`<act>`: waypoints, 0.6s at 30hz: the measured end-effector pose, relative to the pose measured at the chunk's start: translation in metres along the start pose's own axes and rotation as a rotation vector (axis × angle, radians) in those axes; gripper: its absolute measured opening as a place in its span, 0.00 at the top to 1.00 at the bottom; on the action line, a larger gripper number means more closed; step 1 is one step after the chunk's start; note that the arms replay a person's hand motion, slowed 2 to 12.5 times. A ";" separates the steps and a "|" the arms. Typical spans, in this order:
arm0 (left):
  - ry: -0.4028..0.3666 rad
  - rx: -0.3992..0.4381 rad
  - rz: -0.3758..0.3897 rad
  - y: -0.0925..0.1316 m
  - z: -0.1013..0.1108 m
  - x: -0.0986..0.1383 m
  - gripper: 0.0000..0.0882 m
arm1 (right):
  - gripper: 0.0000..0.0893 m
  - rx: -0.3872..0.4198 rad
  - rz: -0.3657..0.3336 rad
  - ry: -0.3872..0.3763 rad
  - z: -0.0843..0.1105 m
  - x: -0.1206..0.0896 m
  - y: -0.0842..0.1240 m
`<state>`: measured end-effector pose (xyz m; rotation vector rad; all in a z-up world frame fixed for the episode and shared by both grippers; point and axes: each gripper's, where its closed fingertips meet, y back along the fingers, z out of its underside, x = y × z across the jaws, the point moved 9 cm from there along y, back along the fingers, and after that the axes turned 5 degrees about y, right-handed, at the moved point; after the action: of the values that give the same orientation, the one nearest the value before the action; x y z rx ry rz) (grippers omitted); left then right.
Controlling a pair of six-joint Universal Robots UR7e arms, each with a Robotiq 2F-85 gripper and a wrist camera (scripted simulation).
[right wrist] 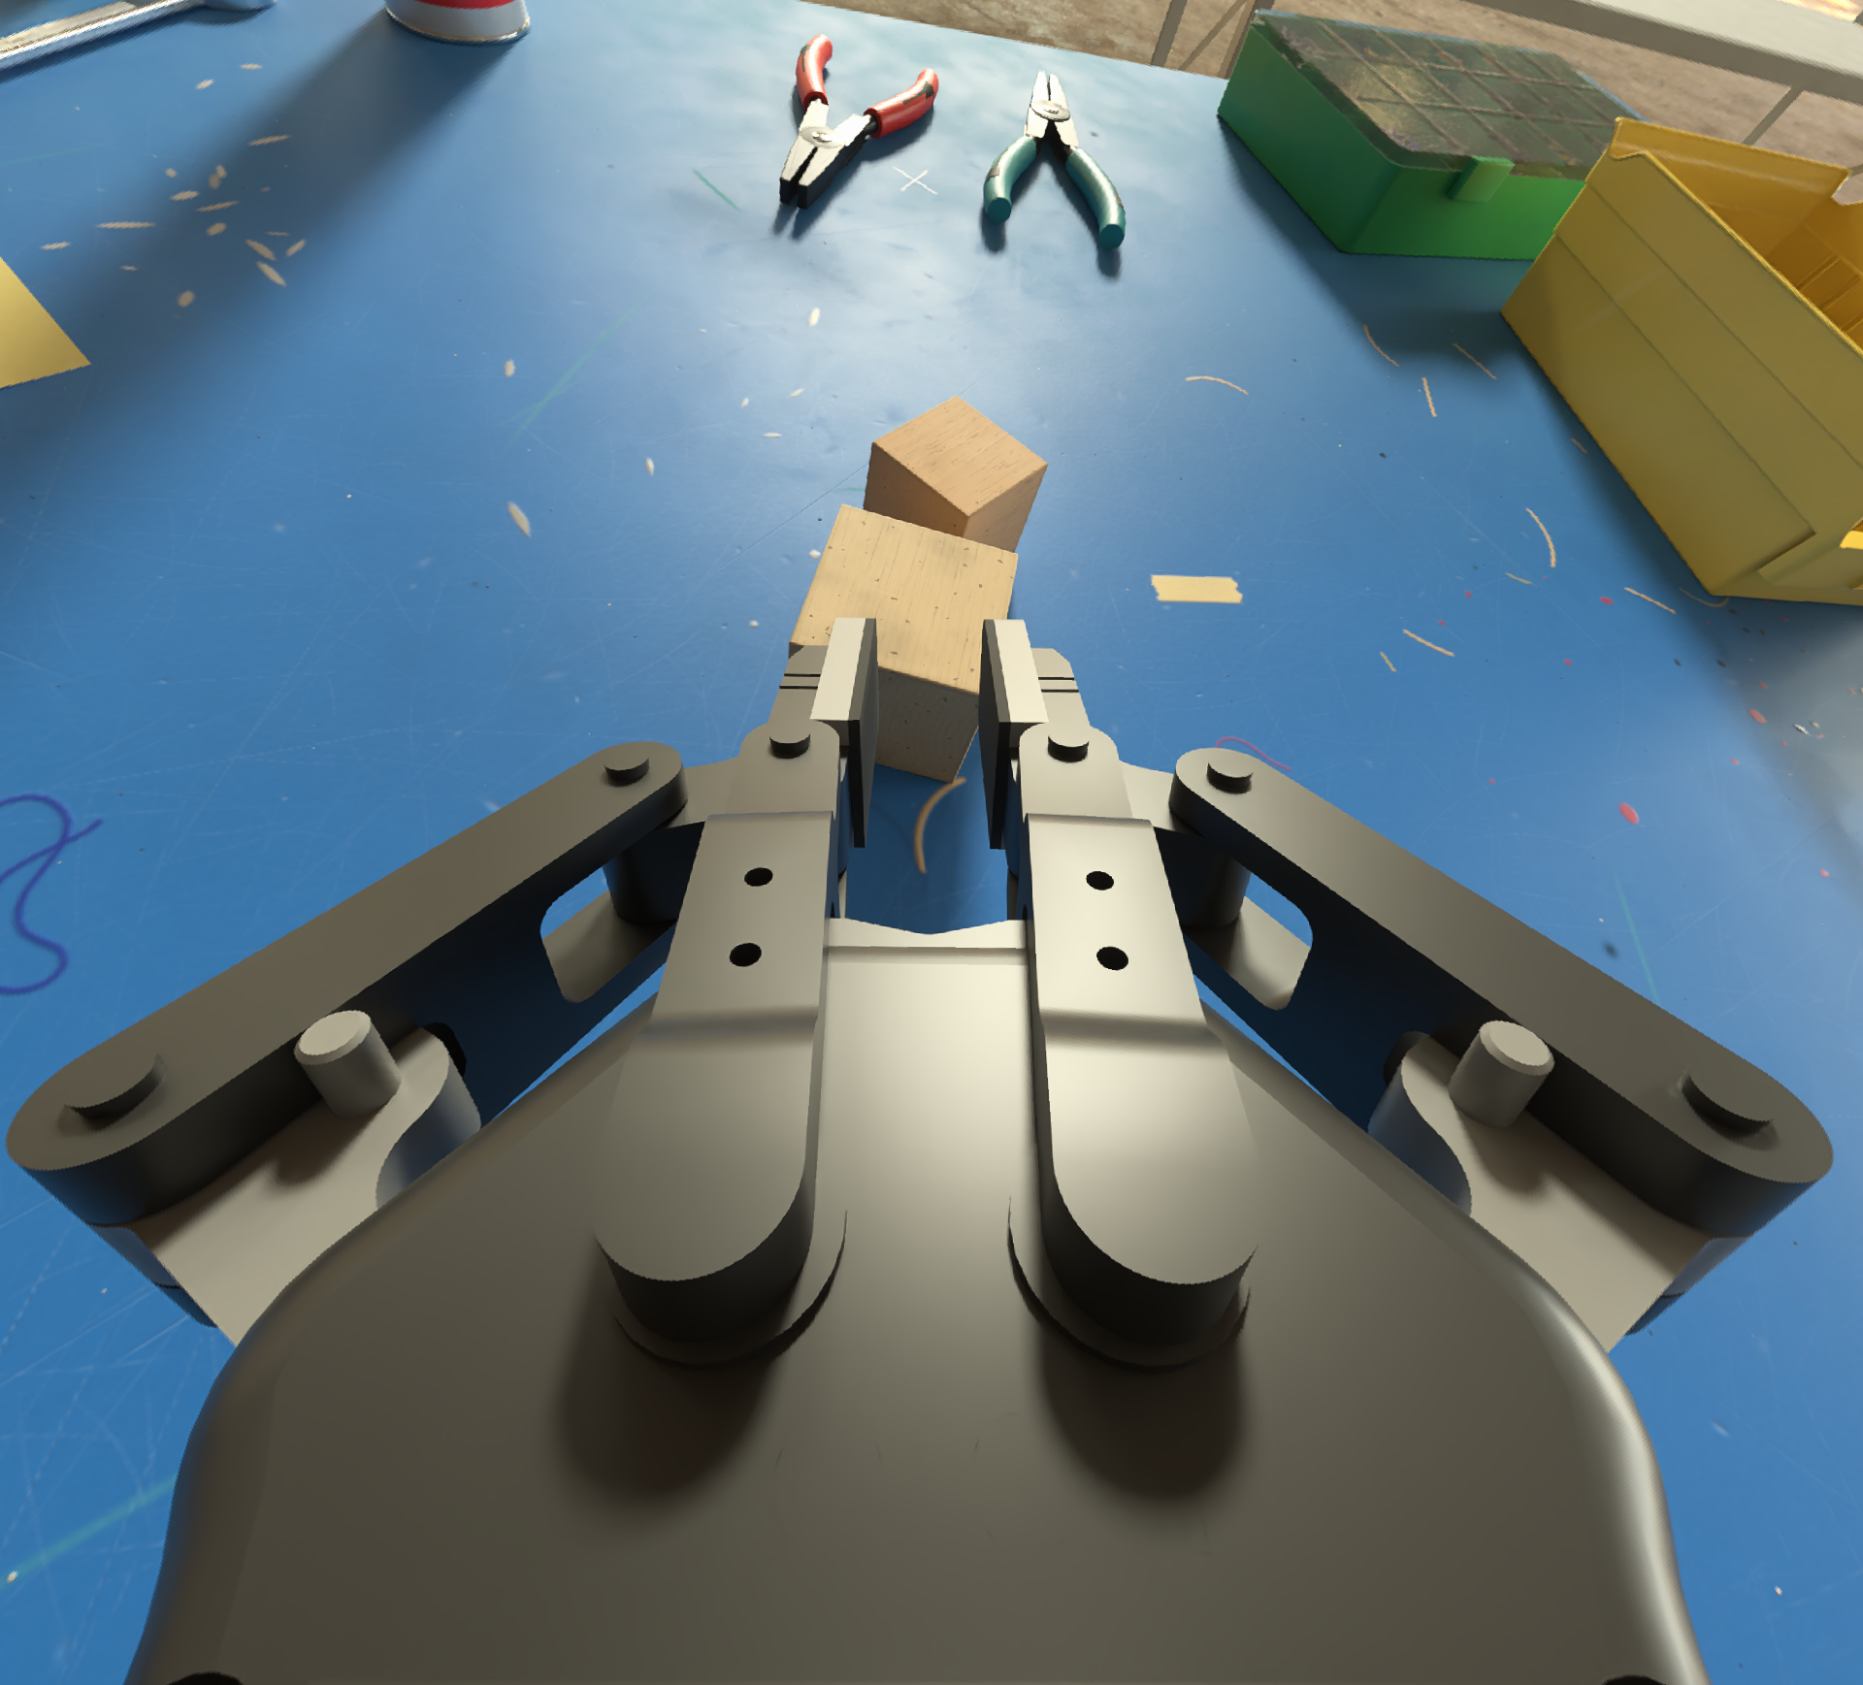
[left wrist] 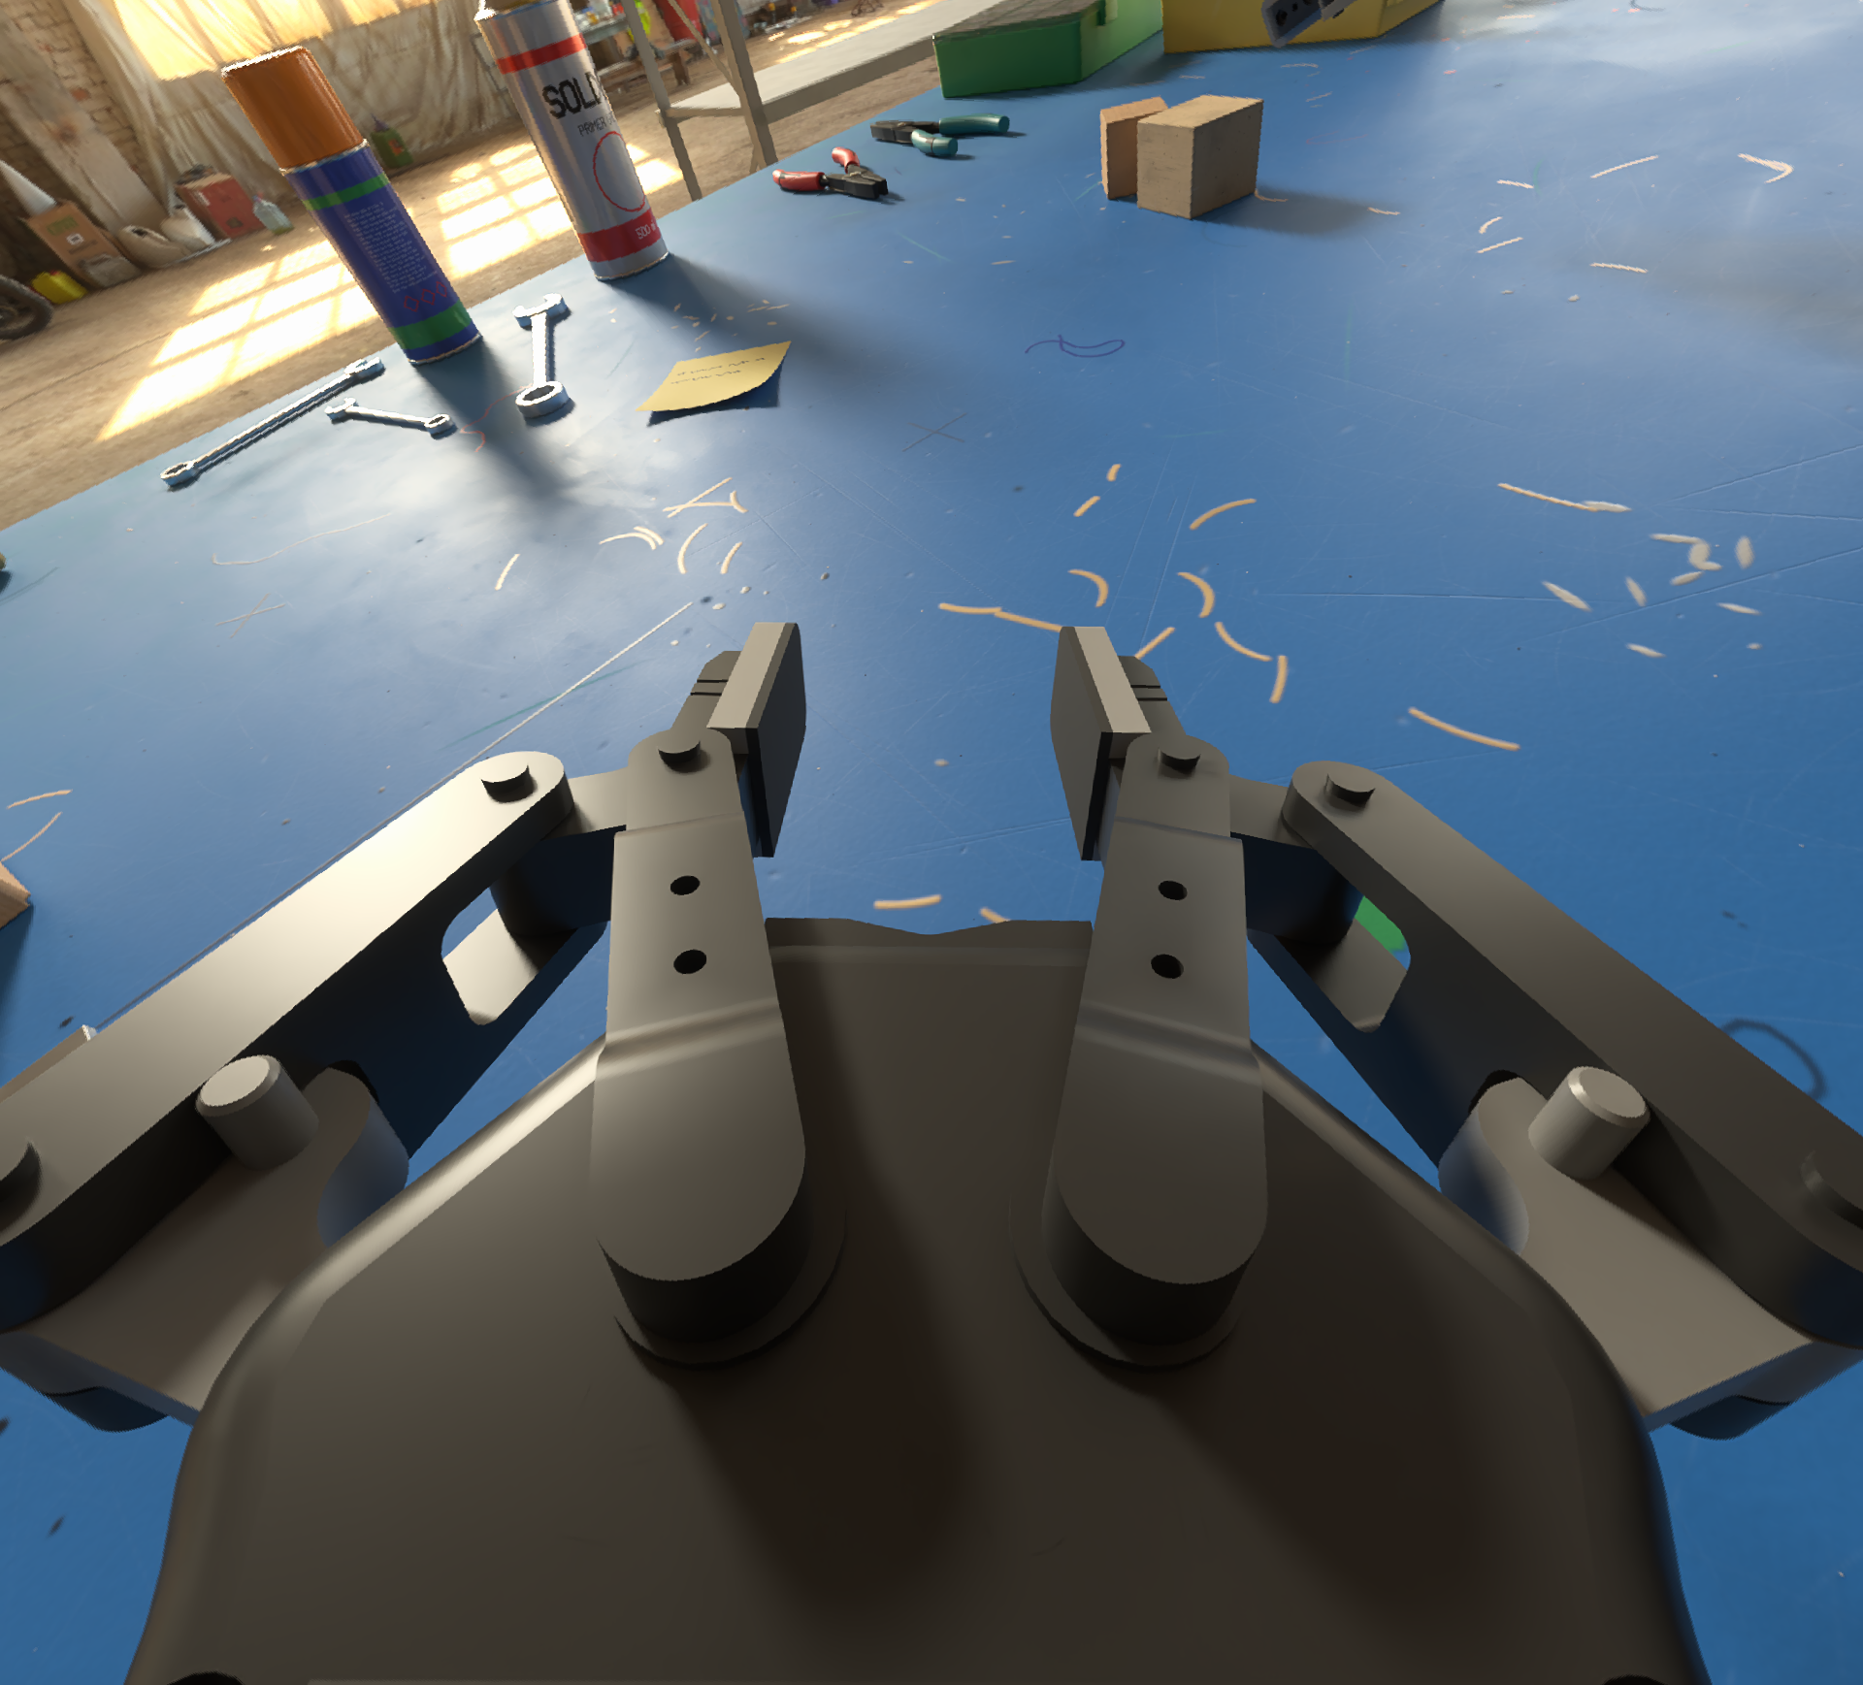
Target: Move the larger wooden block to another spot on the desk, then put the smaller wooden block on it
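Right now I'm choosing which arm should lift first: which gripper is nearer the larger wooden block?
Right. The right gripper hovers open just short of the larger wooden block. The left gripper sits far back across the desk, open over bare surface.

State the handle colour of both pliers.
Red on one pair of pliers, teal on the other pair; right wrist view shows them best.

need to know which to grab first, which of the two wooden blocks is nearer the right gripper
The larger wooden block, paler, lies just beyond the right gripper. The smaller wooden block, more orange, sits behind it, toward the pliers.
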<state>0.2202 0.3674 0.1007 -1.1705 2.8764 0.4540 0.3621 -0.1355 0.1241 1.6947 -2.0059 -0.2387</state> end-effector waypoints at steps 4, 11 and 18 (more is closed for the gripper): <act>0.002 0.000 0.000 0.000 0.000 0.000 0.49 | 0.78 -0.011 -0.013 -0.010 0.000 0.000 0.003; 0.000 -0.001 -0.002 0.000 0.000 0.000 0.49 | 0.71 -0.009 -0.037 0.006 0.001 -0.005 0.008; -0.009 -0.001 -0.006 0.000 0.000 0.001 0.49 | 0.67 -0.034 -0.032 0.035 -0.002 -0.005 0.009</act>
<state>0.2196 0.3667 0.1004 -1.1733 2.8645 0.4603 0.3558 -0.1283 0.1279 1.7000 -1.9398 -0.2509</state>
